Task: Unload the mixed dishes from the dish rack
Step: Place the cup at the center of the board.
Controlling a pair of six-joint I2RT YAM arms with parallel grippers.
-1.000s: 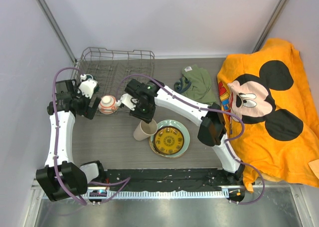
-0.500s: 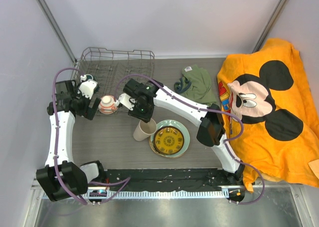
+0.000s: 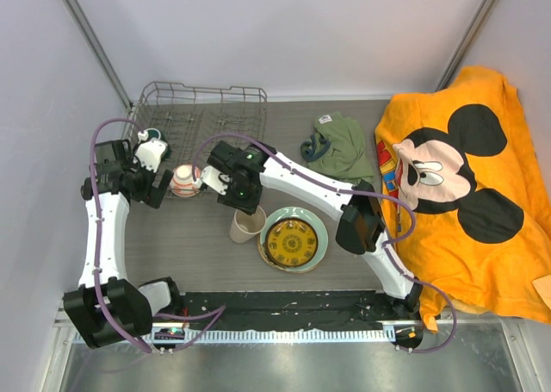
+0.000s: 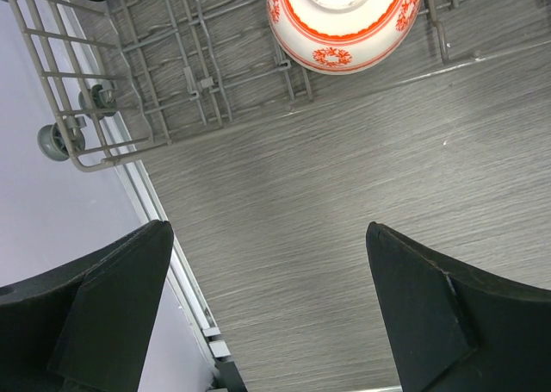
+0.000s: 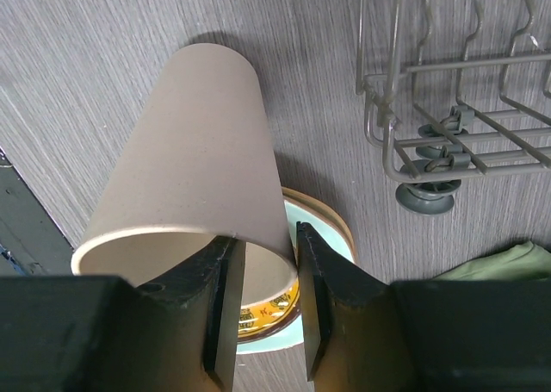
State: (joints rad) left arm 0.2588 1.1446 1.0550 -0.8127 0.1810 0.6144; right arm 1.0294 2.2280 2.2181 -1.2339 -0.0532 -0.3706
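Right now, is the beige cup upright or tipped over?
Upright: the beige cup shows its open mouth to the top camera.

- The beige cup (image 5: 194,151): plain matt beige, no pattern.
- The small red-and-white patterned bowl (image 4: 344,30): white ground, red-orange bands, red floral medallions round the wall.
- The small yellow patterned plate (image 3: 290,242): yellow face, dark tracery, brownish rim.
- The pale green plate (image 3: 322,228): visible rim plain pale green.
- The dish rack (image 3: 202,108): grey wire throughout.
- The garment (image 3: 340,146): olive-green, with a pale label.
- The cloth (image 3: 482,263): orange, with a cartoon mouse printed in black and cream.
- The table (image 3: 189,237): grey wood grain.
- The left arm (image 3: 99,237) and right arm (image 3: 301,178): white shells, black joints, purple cables.
- The left gripper (image 4: 265,228) and right gripper (image 5: 265,237): black fingers.
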